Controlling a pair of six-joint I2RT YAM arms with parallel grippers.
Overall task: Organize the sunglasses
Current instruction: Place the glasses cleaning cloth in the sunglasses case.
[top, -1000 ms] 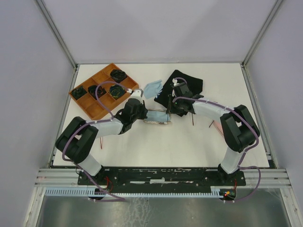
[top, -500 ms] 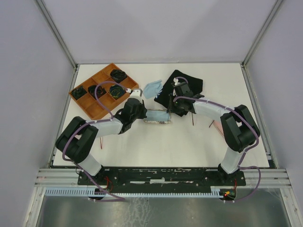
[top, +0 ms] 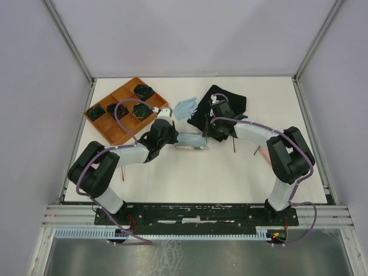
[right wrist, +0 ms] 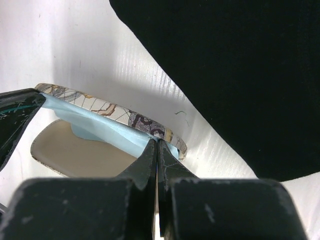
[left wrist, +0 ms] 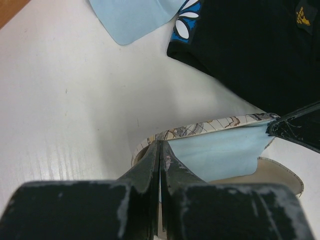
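Sunglasses barely show from above: a thin dark stick (top: 234, 146) lying just beside the right forearm may be the arm of 1 pair, but I cannot tell, and neither frame is plainly in view. The work sits mid-table instead, at the open patterned case (right wrist: 100, 107). A light blue cloth (left wrist: 220, 152) is stretched over its pale inside. The left gripper (left wrist: 160, 150) is pressed together on 1 end of it and the right gripper (right wrist: 157, 147) on the other, each pinching only fabric. Behind the case lies a black cloth (right wrist: 225, 65), with a 2nd blue cloth (top: 185, 107) beside it and a wooden tray (top: 118, 133) further left.

My reading is that the case is being lined with the cloth, so no pair is stowed yet. Next, both ends need lowering level into the shell and letting go together, without tugging the light case sideways. After that an arm must go and fetch a pair.

Set against the view from 1 second ago, almost nothing differs: both arms keep their pose, the cloth stays taut, and the case has at most shifted a hair.
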